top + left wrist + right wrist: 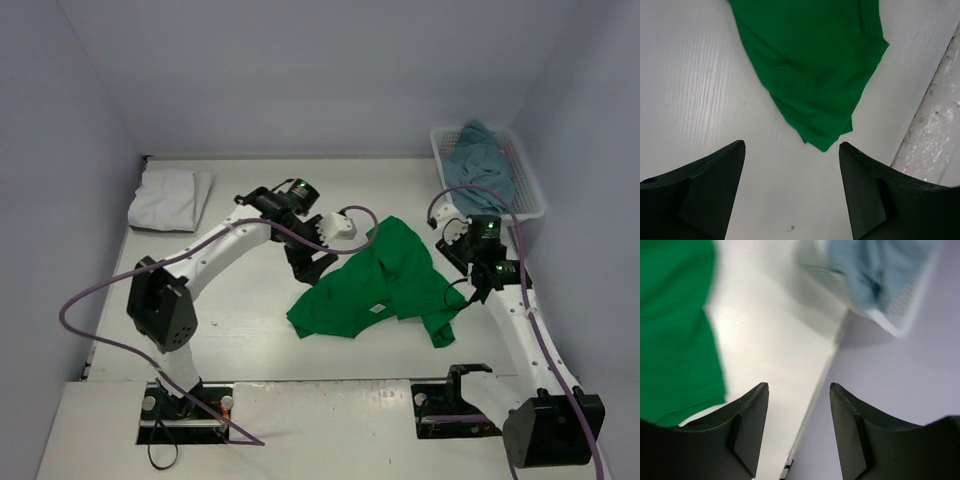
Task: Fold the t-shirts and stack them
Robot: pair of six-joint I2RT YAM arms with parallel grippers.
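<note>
The left gripper (791,145) hangs over the bare table (250,330) with its jaws wide apart and nothing between them. Just ahead of its fingers lies a pointed corner of the green t-shirt (375,285), close to them but not touching. The rest of that shirt spreads crumpled away from it. Nothing stands between this gripper and the cloth.

The right gripper (798,385) is also open and empty. The green shirt lies to its left, and one edge reaches almost beside the left finger. Only bare table and the foot of the side wall show between its fingers. Ahead of it and to the right stands the white basket (527,170), set against the wall, with the teal t-shirt (480,160) heaped inside and over its rim.

The white t-shirt (170,198) lies folded in the table's far corner, well behind the left gripper. A purple cable (90,330) loops beside the left arm.
</note>
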